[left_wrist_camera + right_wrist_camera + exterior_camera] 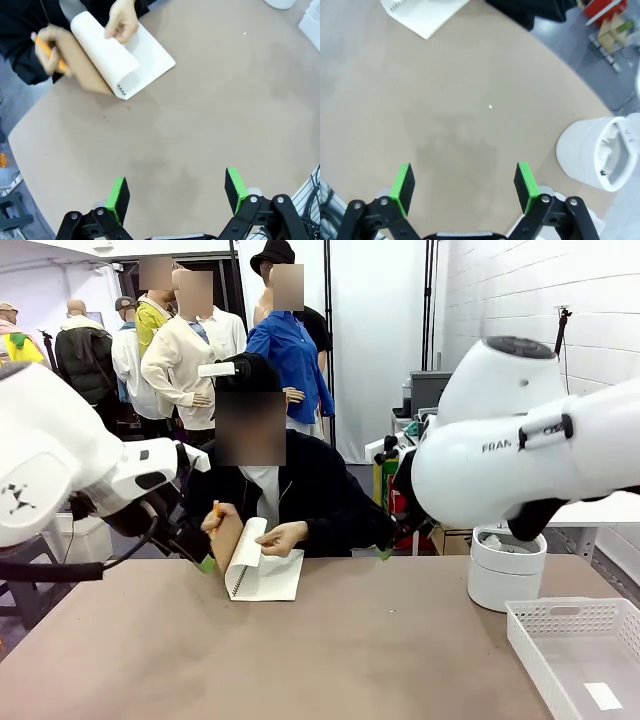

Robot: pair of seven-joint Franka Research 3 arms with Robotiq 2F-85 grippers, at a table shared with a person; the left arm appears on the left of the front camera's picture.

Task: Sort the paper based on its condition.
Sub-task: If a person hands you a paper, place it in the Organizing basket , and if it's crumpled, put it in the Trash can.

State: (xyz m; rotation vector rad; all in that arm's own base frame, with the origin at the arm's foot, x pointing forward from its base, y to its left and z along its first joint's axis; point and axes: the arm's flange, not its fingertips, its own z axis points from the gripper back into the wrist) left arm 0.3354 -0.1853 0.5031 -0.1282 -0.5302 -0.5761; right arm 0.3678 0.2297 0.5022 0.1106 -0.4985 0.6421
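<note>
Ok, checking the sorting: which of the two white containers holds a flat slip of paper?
The rectangular perforated basket at the robot's right; a flat slip lies on its floor. The other is a round tub.

Front across table [330,660], wrists overhead, notebook [270,575] shared

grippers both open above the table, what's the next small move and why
Probably lift both arms back from the table and wait. The left gripper and right gripper hang open over bare table, while the person's hand curls a page of the spiral notebook at the far edge. No loose piece is set down for sorting yet, so reaching now would likely grab nothing.
</note>
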